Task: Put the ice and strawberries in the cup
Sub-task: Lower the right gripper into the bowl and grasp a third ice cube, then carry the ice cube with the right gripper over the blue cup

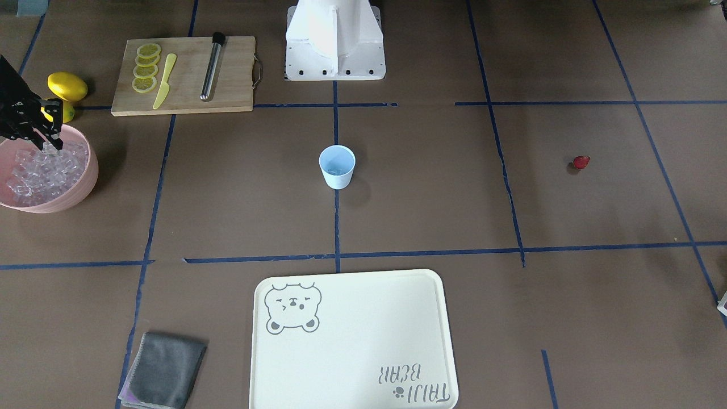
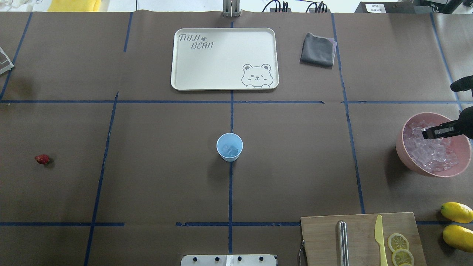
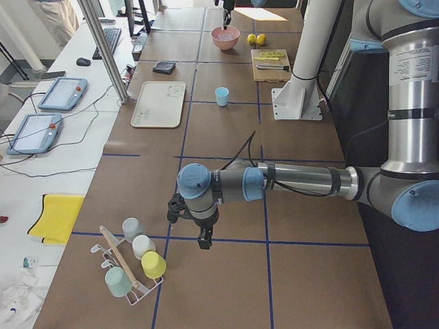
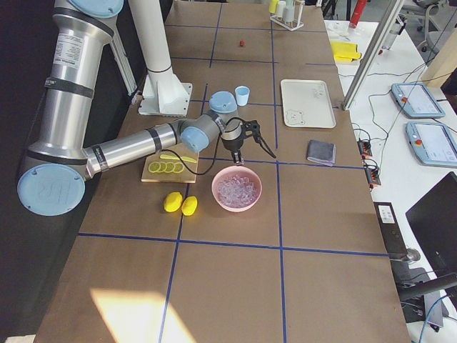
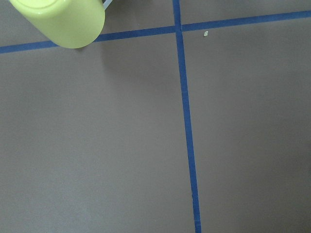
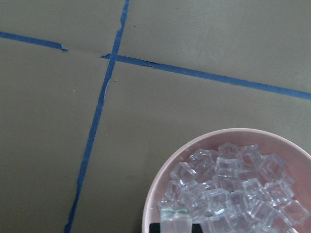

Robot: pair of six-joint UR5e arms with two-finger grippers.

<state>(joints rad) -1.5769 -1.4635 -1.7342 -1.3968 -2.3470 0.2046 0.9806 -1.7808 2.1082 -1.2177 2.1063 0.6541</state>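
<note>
The light blue cup (image 1: 337, 166) stands upright at the table's centre, with a couple of ice cubes (image 2: 232, 150) in it. A dark red strawberry (image 1: 580, 163) lies alone far out on my left side (image 2: 41, 159). My right gripper (image 1: 51, 146) hangs over the pink bowl (image 1: 85, 187) of ice (image 1: 40, 176), shut on one cube (image 6: 175, 217) just above the pile. My left gripper (image 3: 204, 241) shows only in the exterior left view, high over bare table far from the cup. I cannot tell whether it is open or shut.
A wooden board (image 1: 227, 85) holds lemon slices, a yellow knife and a metal rod. Two lemons (image 2: 457, 212) lie near the bowl. A cream tray (image 1: 352, 363) and grey cloth (image 1: 164, 369) sit on the far side. A cup rack (image 3: 134, 264) stands beside the left gripper.
</note>
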